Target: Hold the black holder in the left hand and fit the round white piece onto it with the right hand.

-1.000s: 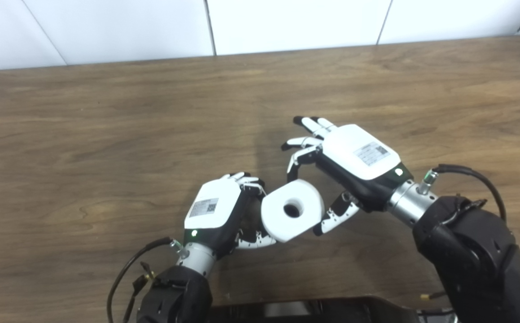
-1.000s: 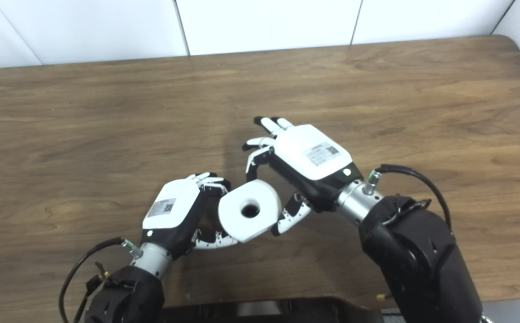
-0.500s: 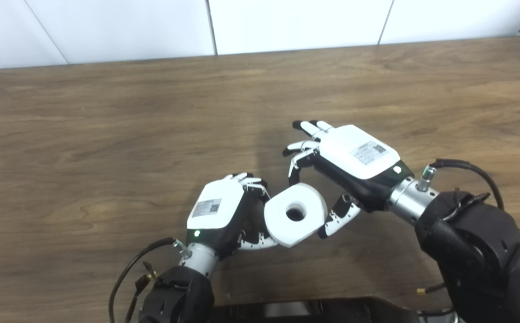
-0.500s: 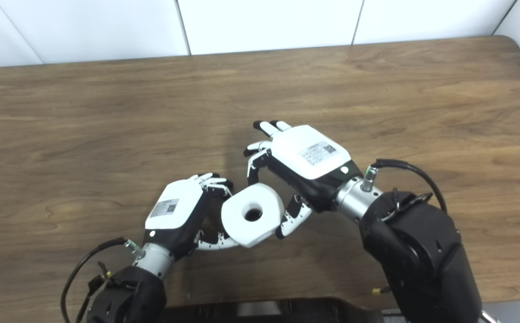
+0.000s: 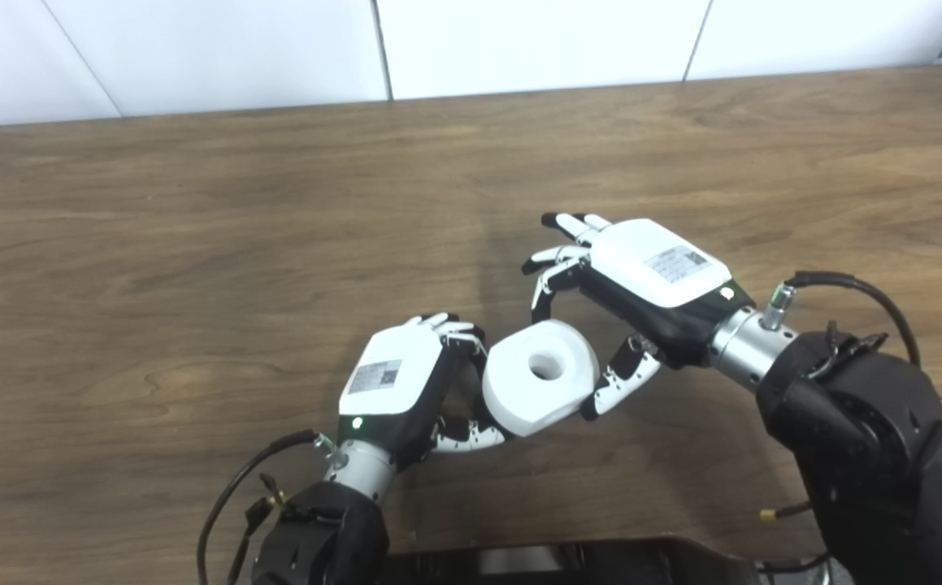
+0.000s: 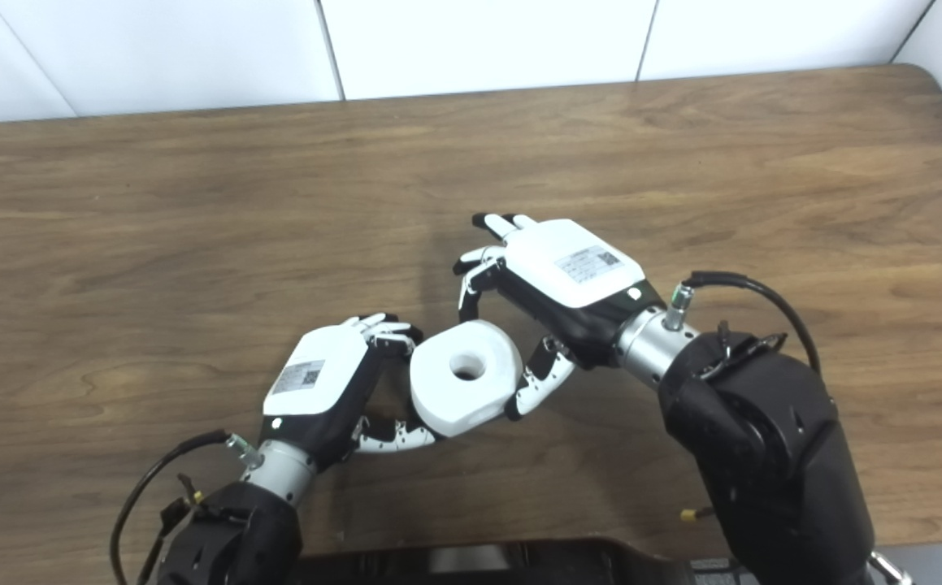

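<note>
Seating the round white piece between our two hands

Our right hand [image 5: 641,280] pinches the round white piece [image 5: 541,374] at its far and right rim, while our left hand [image 5: 405,390] holds its left and near side, low over the bench [image 5: 194,244]; the black holder is hidden, so we cannot confirm it. We should press squarely and slowly along the bore. Since a second ago the piece has tilted and its hole now shows white.
</note>
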`<state>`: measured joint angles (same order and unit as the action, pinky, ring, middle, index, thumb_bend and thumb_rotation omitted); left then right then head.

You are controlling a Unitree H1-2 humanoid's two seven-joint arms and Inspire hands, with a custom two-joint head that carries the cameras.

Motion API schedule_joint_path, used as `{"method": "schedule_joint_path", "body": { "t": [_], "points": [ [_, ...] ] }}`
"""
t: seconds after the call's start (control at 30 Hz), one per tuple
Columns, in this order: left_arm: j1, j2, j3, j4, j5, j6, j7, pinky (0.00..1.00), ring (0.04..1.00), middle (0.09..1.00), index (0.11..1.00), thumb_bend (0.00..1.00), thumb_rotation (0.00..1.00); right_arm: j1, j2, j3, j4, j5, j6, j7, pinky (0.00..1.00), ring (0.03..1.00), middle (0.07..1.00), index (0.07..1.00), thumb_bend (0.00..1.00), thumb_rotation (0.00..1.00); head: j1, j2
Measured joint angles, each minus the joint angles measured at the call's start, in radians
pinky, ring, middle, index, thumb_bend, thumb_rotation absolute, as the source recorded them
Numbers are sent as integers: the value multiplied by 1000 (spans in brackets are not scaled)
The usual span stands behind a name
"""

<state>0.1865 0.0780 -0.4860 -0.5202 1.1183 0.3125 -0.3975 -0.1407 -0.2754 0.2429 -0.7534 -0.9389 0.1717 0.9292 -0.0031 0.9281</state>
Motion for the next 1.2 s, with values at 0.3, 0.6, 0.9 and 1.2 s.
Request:
{"method": "schedule_joint_path", "body": {
  "t": [0.3,0.6,0.9,1.2],
  "points": [
    [0,0,0,0,0,1,0,909,893,800,489,517,46,1,-6,0,4,8,0,-5,1000,1000,851,493,520,166,0,-3],
    [-1,-2,0,0,-2,7,0,912,895,801,489,517,46,13,-46,12,36,-29,-13,21,1000,1000,870,657,846,385,0,-6],
    [-3,-3,-1,7,-1,6,8,907,889,797,489,517,46,-6,-57,14,33,-31,-1,110,1000,1000,970,844,1000,550,2,-9],
    [-5,-3,-2,8,-1,6,8,910,893,801,489,517,46,-16,-60,14,31,-36,-2,136,1000,1000,993,886,1000,527,2,-9]
  ]
}}
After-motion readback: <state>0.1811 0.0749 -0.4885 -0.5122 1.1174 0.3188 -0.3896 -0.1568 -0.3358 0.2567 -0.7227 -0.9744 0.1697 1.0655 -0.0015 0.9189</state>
